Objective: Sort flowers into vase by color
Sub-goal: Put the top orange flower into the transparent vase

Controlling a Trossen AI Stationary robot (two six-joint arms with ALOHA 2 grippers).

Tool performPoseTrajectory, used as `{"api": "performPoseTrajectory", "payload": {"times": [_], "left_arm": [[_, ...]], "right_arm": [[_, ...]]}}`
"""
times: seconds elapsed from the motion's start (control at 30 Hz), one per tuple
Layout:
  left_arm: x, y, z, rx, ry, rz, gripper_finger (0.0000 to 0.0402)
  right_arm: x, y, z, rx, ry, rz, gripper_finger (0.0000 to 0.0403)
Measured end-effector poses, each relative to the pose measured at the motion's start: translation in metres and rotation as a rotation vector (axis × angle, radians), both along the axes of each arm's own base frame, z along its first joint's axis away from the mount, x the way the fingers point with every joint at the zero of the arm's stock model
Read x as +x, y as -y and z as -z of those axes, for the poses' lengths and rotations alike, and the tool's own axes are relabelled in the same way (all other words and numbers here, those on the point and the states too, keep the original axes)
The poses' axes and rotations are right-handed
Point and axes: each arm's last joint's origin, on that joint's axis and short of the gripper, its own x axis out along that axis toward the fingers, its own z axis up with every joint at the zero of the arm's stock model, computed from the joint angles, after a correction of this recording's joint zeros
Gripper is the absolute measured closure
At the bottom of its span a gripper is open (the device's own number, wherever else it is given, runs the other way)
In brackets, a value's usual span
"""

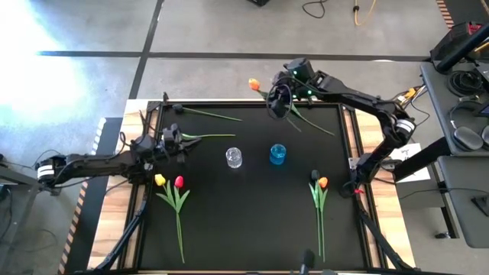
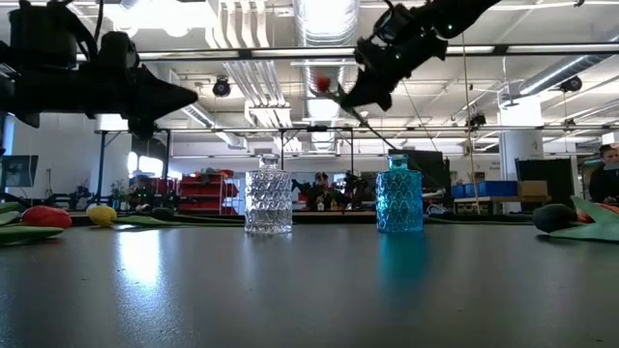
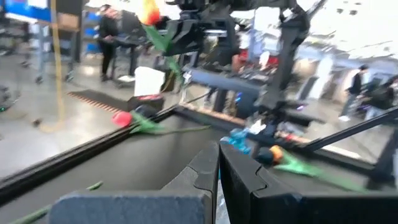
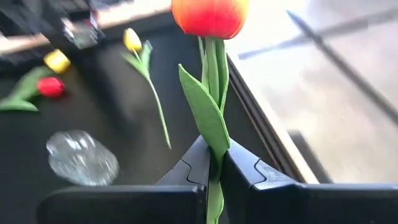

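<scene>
My right gripper [image 1: 276,101] is raised over the table's far edge, shut on an orange-red tulip [image 4: 209,15]; its head [image 1: 254,84] sticks out past the fingers. Below stand a clear vase [image 1: 234,157] and a blue vase [image 1: 277,153] side by side at mid-table. A yellow tulip [image 1: 160,180] and a red tulip [image 1: 179,182] lie flat at the near left, an orange tulip [image 1: 322,182] at the near right. My left gripper [image 1: 185,140] hovers shut at the left, above a green stem [image 1: 210,136] that lies on the mat. My right gripper pinches the tulip's stem and one leaf [image 4: 214,149] between its two fingers, some way below the head. The fingers come from the table's right, slanting down, and lie across the stem. The flower is lifted clear of the table, its lower stem [image 1: 313,124] trailing behind the gripper.
Another tulip stem [image 1: 214,115] lies at the far left of the black mat. The mat's wooden border [image 1: 348,130] and the arm mounts frame both sides. The room beyond the table holds shelving and people.
</scene>
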Motion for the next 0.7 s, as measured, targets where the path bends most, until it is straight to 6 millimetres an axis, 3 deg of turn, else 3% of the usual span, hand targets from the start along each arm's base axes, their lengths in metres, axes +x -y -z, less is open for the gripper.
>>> {"api": "performPoseTrajectory", "payload": {"times": [0.17,0.37,0.53,0.7], "left_arm": [[0.005,-0.002,0.000,0.042,0.017,0.000,0.0402],[0.009,-0.003,-0.002,0.091,0.045,-0.006,0.0402],[0.012,-0.004,0.000,0.123,0.039,-0.013,0.0402],[0.013,-0.005,-0.001,0.136,0.053,-0.035,0.0402]], "right_arm": [[0.021,-0.023,-0.022,-0.091,0.179,-0.067,0.0385],[0.047,-0.066,-0.041,-0.141,0.355,-0.178,0.0385],[0.064,-0.106,-0.040,-0.222,0.475,-0.192,0.0385],[0.069,-0.126,-0.030,-0.266,0.646,-0.144,0.0385]]}}
